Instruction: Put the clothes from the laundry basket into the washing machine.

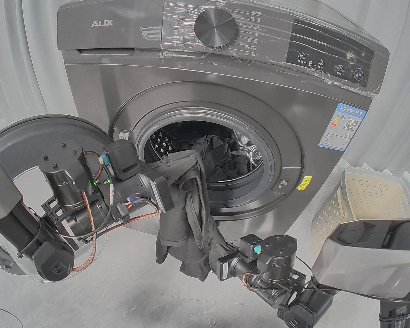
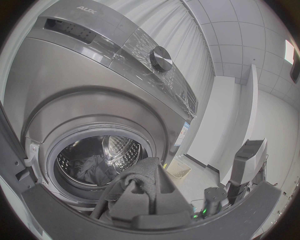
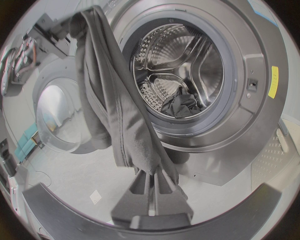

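Left arm: bent in from the left, its wrist level with the lower left edge of the drum opening.
Left end effector (image 2: 150,187): clamped on the upper end of the dark grey garment (image 1: 190,209).
Right arm: low, in front of the washing machine (image 1: 214,85), forearm pointing toward the left.
Right end effector (image 3: 153,178): fingers together, clamped on the lower end of the same garment.
Garment: hangs folded between both end effectors, outside the drum, before the opening.
Drum: other dark clothes (image 1: 220,156) lie inside.
Door (image 1: 37,138): open, swung to the left.
Laundry basket (image 1: 357,199): cream, on the floor right of the machine.
Writing: light logo letters (image 1: 102,23) on the top left panel; a blue-and-white sticker (image 1: 342,126) and a small yellow sticker (image 1: 304,182) on the front, print too small to read; the dial (image 1: 215,27) and panel are under clear film.
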Tool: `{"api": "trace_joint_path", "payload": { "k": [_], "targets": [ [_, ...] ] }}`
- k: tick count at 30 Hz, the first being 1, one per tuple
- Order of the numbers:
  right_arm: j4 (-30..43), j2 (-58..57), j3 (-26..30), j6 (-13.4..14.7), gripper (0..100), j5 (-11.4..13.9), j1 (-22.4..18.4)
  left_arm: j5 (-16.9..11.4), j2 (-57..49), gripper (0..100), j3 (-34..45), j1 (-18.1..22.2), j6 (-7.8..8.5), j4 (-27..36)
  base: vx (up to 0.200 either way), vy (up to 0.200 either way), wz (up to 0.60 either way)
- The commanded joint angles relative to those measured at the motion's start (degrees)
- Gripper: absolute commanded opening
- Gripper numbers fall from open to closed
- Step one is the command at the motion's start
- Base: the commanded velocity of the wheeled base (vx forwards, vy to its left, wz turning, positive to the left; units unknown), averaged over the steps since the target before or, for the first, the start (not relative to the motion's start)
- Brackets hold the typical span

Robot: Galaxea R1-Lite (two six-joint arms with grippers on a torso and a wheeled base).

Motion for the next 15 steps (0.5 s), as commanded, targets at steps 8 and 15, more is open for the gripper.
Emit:
{"api": "trace_joint_path", "payload": {
  "k": [8, 15],
  "targets": [
    [-4.3, -18.3, 11.3, -0.4, 0, 8.0, -7.0, -0.7, -4.0, 0, 6.4, 2.2, 0.63, -0.3, 0.000, 0.000, 0.00],
    [-8.8, -18.6, 12.3, 1.3, 0, 9.2, -8.6, -0.6, -6.6, 0, 10.8, 2.8, 1.68, -2.7, 0.000, 0.000, 0.00]
  ]
}}
